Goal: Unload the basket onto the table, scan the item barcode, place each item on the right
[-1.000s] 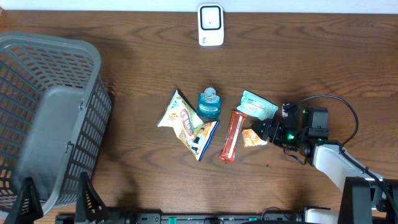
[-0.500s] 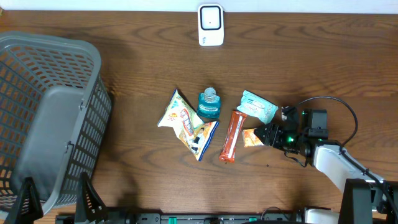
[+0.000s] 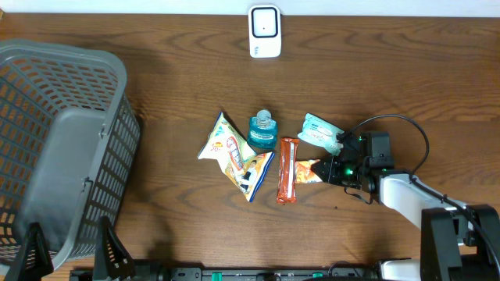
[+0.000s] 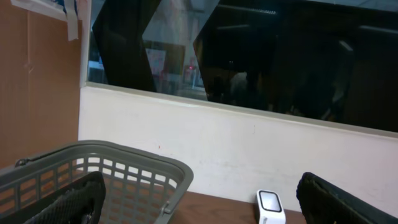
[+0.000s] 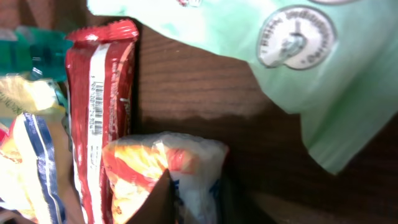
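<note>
Altogether five items [image 3: 287,170], one basket [image 3: 62,55], one scanner [image 3: 265,31] (right tool [image 3: 326,169] tight on orange packet [image 3: 310,171], left tool [image 4: 205,202] agape).

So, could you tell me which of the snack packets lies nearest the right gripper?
The small orange packet: its end sits between the fingers of the right gripper. The red bar, mint-green pouch and yellow bag all lie clear of it.

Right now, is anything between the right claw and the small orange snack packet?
Nothing visible: the right claw pinches the small orange snack packet by its end. The red wrapped bar lies just beyond it.
</note>
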